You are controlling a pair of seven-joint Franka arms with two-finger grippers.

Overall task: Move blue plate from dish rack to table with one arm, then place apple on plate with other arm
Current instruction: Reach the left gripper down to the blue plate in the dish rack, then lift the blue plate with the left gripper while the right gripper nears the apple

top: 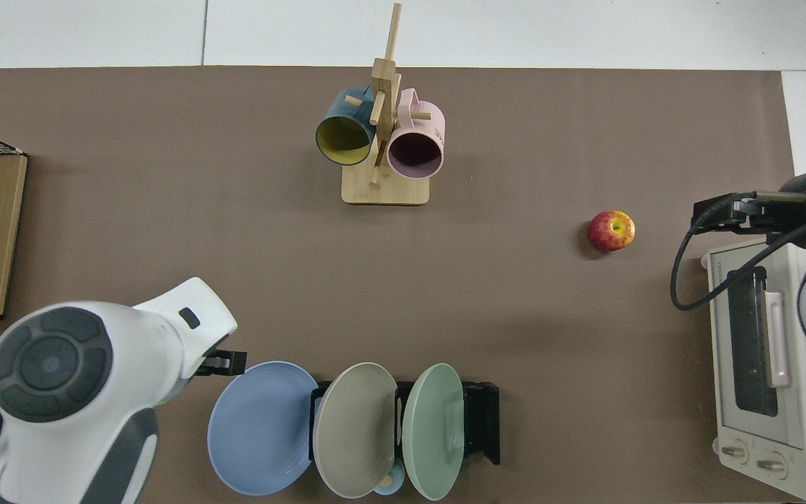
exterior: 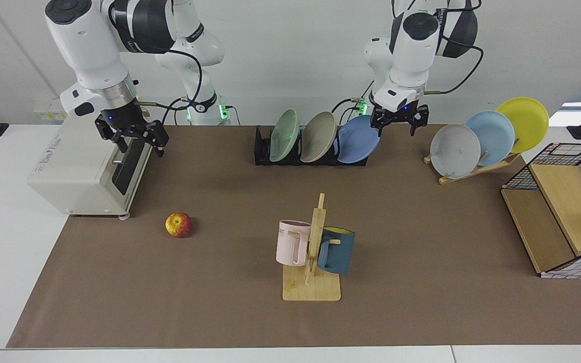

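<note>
Facing view first: the blue plate [exterior: 358, 139] leans in the end slot of the dish rack [exterior: 263, 151], next to a beige plate [exterior: 318, 137] and a green plate [exterior: 284, 135], so the first step is not done. My left gripper [exterior: 398, 120] hangs just beside the plate's upper rim, fingers spread and pointing down, holding nothing; I cannot tell whether a fingertip touches the rim. From above, the same claw [top: 224, 362] shows only as a black tip at the plate's [top: 263, 427] edge, the arm's bulk hiding the rest.

Outward from there, the apple [exterior: 178, 225] sits alone on the brown mat of the table [exterior: 421, 302], well apart from the rack. My right gripper [exterior: 134, 136] waits in front of the toaster oven [exterior: 86, 169], fingers apart and empty. A mug tree [exterior: 314, 252] stands mid-table, between the rack and the near edge.

As I judge it, everything is left: grip the rim, lift the plate out, lay it flat on open mat, then fetch the apple with the other arm.
</note>
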